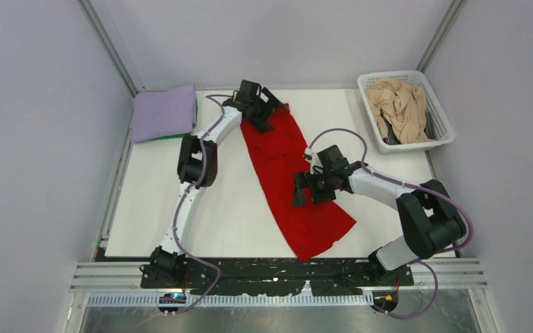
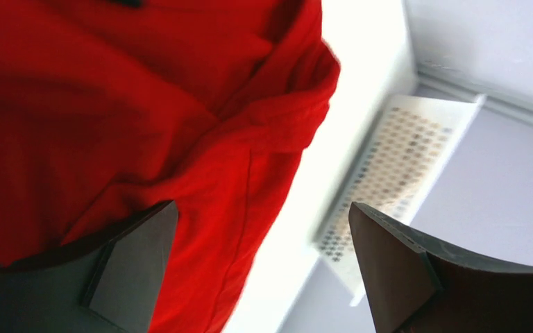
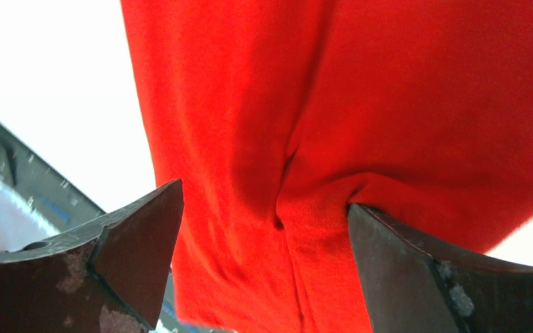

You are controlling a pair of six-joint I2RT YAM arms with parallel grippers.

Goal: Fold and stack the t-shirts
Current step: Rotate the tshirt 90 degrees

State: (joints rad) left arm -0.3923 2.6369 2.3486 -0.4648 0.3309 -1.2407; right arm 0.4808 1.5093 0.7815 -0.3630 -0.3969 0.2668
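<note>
Top view: red t-shirt [image 1: 288, 184] is lying as a long, narrow strip, running diagonally from upper centre to lower centre of the table [image 1: 153, 222], with bare surface spreading to its left. Lavender t-shirt [image 1: 163, 112] is sitting folded at upper left. Left gripper [image 1: 272, 114] is standing released at the strip's top, right gripper [image 1: 304, 193] released at mid-strip.
Left wrist view: fingers [image 2: 139, 257] are gaping over rumpled red cloth, grasping nothing.
Right wrist view: fingers [image 3: 139, 243] are gaping over a creased red fold.
</note>
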